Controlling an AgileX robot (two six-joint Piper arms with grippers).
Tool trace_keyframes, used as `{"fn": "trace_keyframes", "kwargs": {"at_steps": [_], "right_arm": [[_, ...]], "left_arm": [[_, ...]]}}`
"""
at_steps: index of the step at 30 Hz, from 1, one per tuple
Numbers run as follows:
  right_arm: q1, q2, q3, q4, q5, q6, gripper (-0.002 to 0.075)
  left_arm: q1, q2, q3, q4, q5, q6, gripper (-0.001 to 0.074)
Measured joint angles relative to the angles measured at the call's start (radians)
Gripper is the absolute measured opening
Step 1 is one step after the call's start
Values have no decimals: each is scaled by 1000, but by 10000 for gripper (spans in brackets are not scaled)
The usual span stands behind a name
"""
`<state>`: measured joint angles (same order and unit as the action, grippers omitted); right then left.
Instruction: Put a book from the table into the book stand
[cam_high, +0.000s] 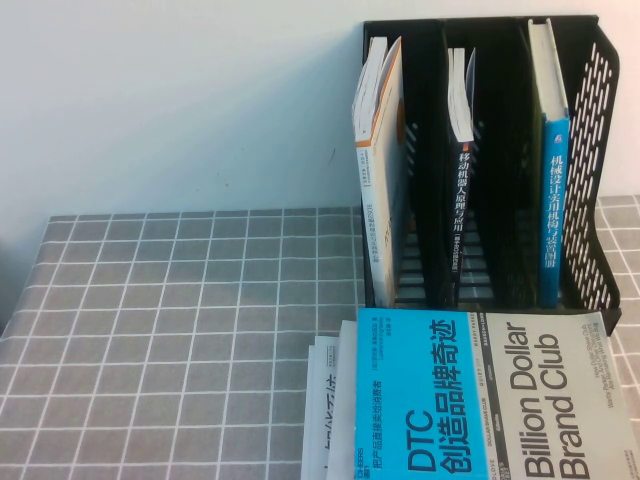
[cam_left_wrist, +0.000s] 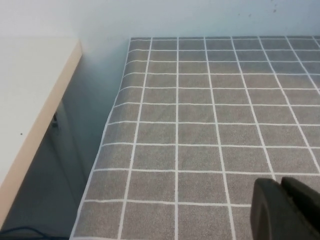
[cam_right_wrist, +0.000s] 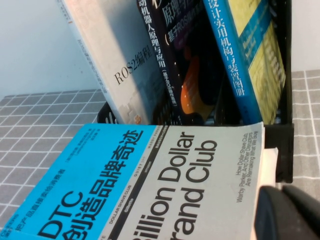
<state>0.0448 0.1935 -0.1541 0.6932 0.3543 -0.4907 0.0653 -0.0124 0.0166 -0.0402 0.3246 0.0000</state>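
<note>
The book (cam_high: 555, 190), with a blue spine and pale yellow-green cover, stands upright in the right slot of the black book stand (cam_high: 600, 120). It also shows in the right wrist view (cam_right_wrist: 235, 60), inside the book stand (cam_right_wrist: 282, 100). My right gripper (cam_right_wrist: 281, 190) is shut and empty, just beside the corner of the DTC book, in front of the stand. My left gripper (cam_left_wrist: 282, 182) is shut and empty, low over the grey grid table (cam_left_wrist: 200, 125), far from the stand. Neither gripper shows in the high view.
The cyan-and-grey DTC / Billion Dollar Club book (cam_high: 480, 400) lies flat on other books in front of the stand. A white-and-orange book (cam_high: 378, 150) fills the left slot, a dark book (cam_high: 462, 180) the middle one. A white desk (cam_left_wrist: 30, 100) stands beyond the table's left edge.
</note>
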Motion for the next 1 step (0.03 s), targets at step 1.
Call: {"fn": "trace_keyframes", "kwargs": {"at_steps": [1], "right_arm": [[0,0,0,0,0,0,-5]], "left_arm": [[0,0,0,0,0,0,-3]]}}
